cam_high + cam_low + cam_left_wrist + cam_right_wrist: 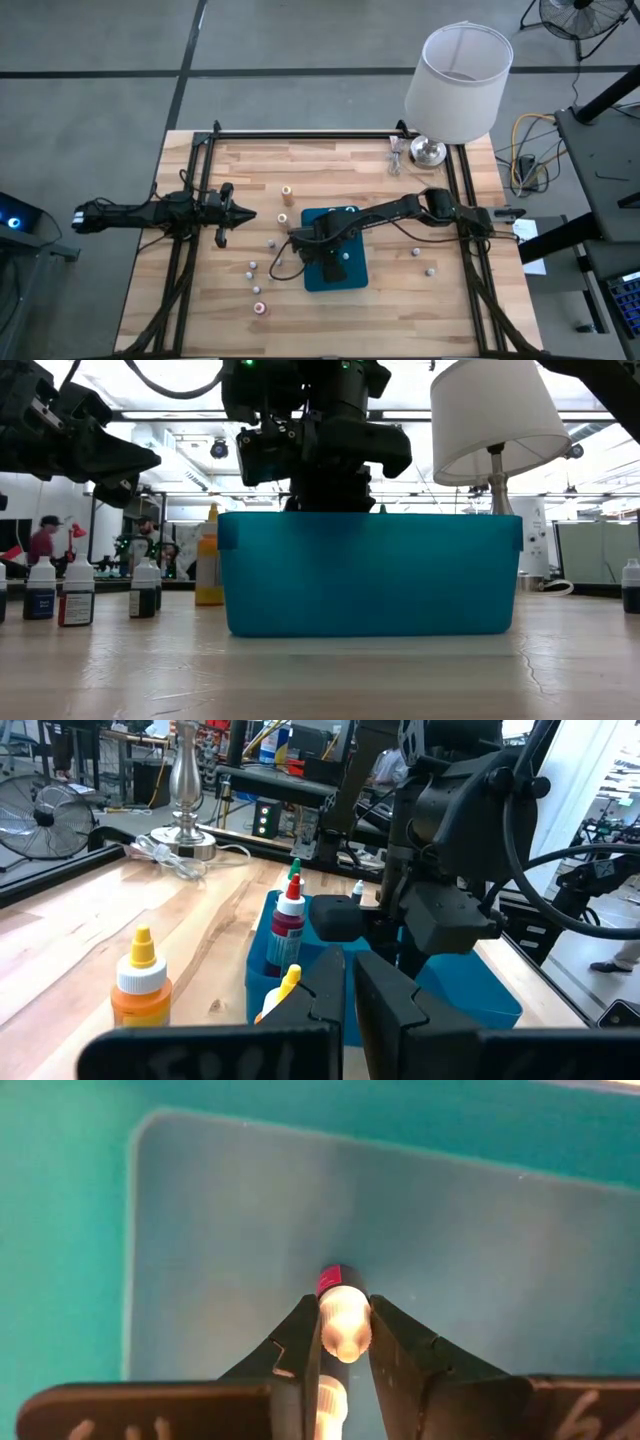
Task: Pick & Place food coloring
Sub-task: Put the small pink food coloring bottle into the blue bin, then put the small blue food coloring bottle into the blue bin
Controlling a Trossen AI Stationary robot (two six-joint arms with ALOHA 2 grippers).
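Wooden planks carry everything I work over, and nearest to me, between my right pincer's fingers, sits a small food coloring bottle with a whitish cap and a magenta label, clamped by the cap and hanging above the floor of the teal tray. It looks light and stiff, a smooth plastic thing that could slip or swing, so I judge the ribbed cap or the neck just under it the safest hold, pinched squarely. Tray walls rise on all sides of me, so my open room is straight up and down; sideways I would meet a wall. At the tray's far end stand a magenta bottle and others already placed, which I should keep off. Beyond the rim, more little bottles stand scattered on the table toward my left pincer, which waits pressed together, well apart from the tray, with an orange bottle near it. Two more bottles stand on my right. Farthest off, the lamp crowds the back corner
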